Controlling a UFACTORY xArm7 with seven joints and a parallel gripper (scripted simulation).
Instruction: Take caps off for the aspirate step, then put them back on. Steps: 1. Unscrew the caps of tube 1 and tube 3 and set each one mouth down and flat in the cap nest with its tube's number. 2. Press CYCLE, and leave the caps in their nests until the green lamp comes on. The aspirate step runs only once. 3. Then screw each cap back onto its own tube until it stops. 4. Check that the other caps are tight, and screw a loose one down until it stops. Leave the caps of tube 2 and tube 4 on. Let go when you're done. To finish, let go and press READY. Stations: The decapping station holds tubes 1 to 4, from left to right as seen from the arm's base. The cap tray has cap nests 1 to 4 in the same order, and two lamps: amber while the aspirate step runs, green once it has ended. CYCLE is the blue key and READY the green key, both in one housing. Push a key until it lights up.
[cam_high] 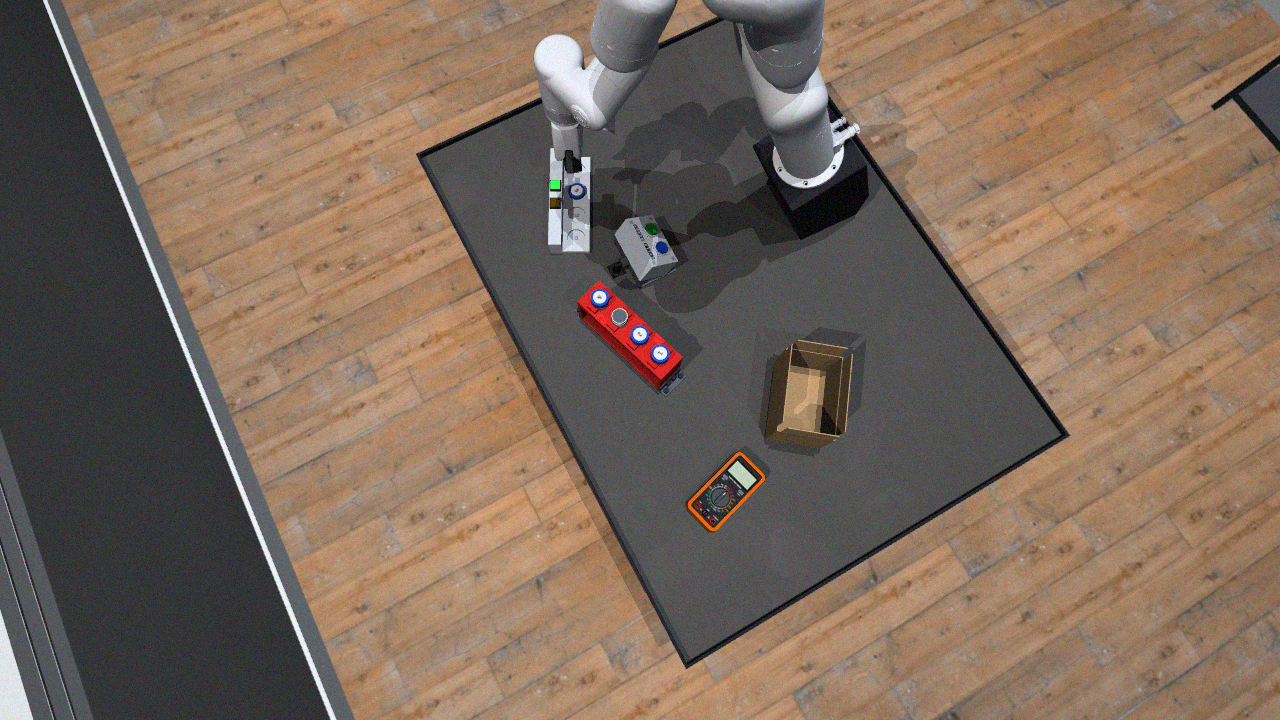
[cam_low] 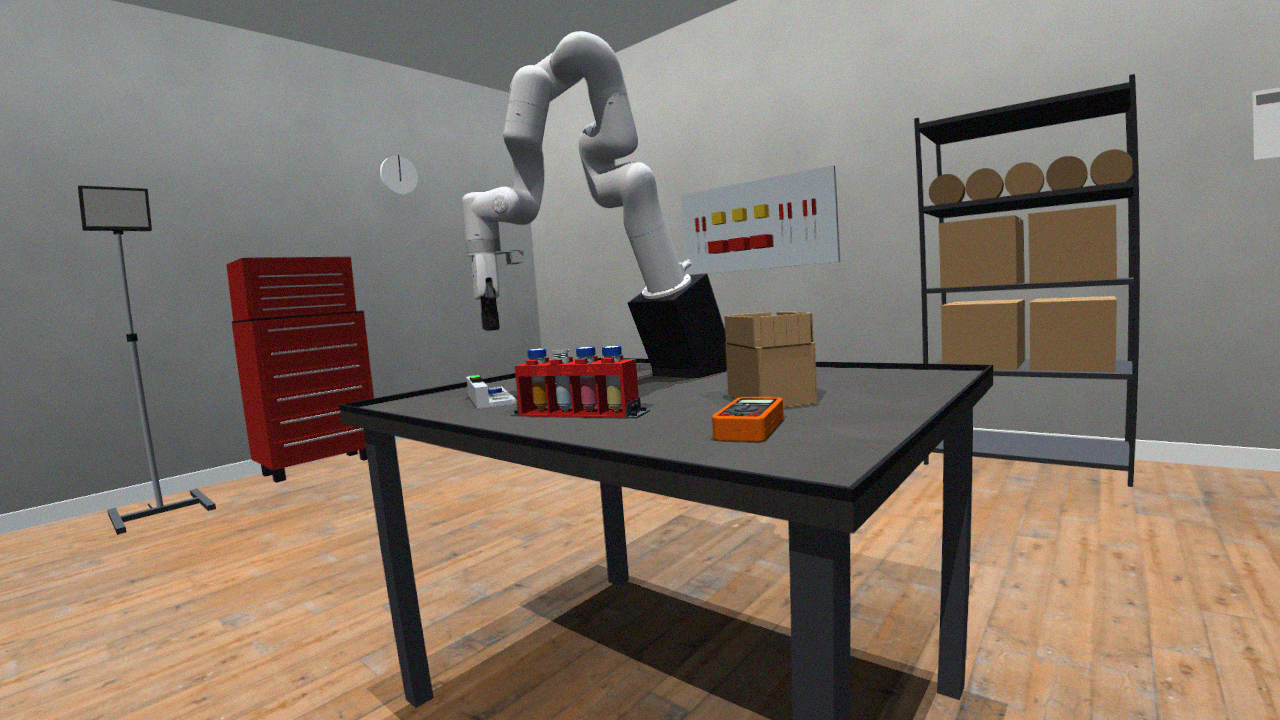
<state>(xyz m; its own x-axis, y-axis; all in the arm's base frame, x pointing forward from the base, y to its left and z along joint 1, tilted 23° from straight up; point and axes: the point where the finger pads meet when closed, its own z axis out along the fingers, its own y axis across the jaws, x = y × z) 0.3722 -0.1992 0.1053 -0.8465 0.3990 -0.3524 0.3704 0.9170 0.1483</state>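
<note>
The red tube rack (cam_high: 630, 333) stands mid-table. Three of its tubes wear blue caps (cam_high: 599, 297) (cam_high: 640, 335) (cam_high: 659, 353). The second tube from the upper-left end (cam_high: 619, 316) is uncapped and shows a grey mouth. One blue cap (cam_high: 576, 189) lies in the white cap tray (cam_high: 569, 204), in the second nest from the far end. The tray's green lamp (cam_high: 554, 185) is lit. My gripper (cam_high: 570, 166) hangs high above the far end of the tray (cam_low: 486, 391), next to that cap. In the side view the gripper (cam_low: 488, 318) is partly open and holds nothing.
The grey key housing (cam_high: 646, 248) with the green key (cam_high: 651, 230) and blue key (cam_high: 661, 247) sits between tray and rack. An open cardboard box (cam_high: 807, 394) and an orange multimeter (cam_high: 725, 491) lie toward the near side. The arm's black base (cam_high: 810, 183) is at the far edge.
</note>
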